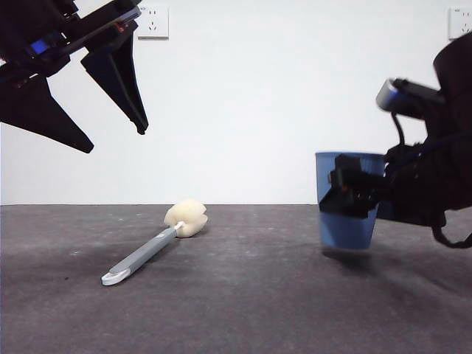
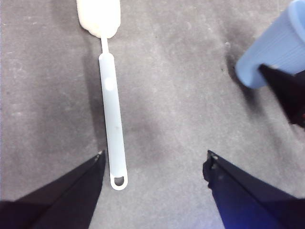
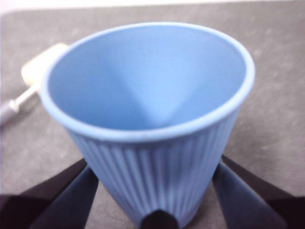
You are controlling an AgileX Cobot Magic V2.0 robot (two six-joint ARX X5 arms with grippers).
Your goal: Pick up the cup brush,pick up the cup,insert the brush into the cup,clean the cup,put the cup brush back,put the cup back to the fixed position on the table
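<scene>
The cup brush (image 1: 144,257) lies flat on the table (image 1: 243,310) left of centre, its cream sponge head (image 1: 186,217) toward the back. My left gripper (image 1: 116,140) hangs open high above it at the upper left. In the left wrist view the brush (image 2: 113,124) lies below the spread jaws of the left gripper (image 2: 155,155), nearer one jaw and touching neither. At the right, the blue ribbed cup (image 1: 346,230) stands upright with my right gripper (image 1: 352,195) shut on its sides, its base seemingly just off the table. The right wrist view shows the cup (image 3: 157,95) between the right gripper's (image 3: 153,168) jaws.
A white wall runs behind the table, with a socket (image 1: 153,21) at the upper left and another (image 1: 459,22) at the upper right. Bare table lies between brush and cup. The cup (image 2: 276,47) and a dark right jaw show in the left wrist view.
</scene>
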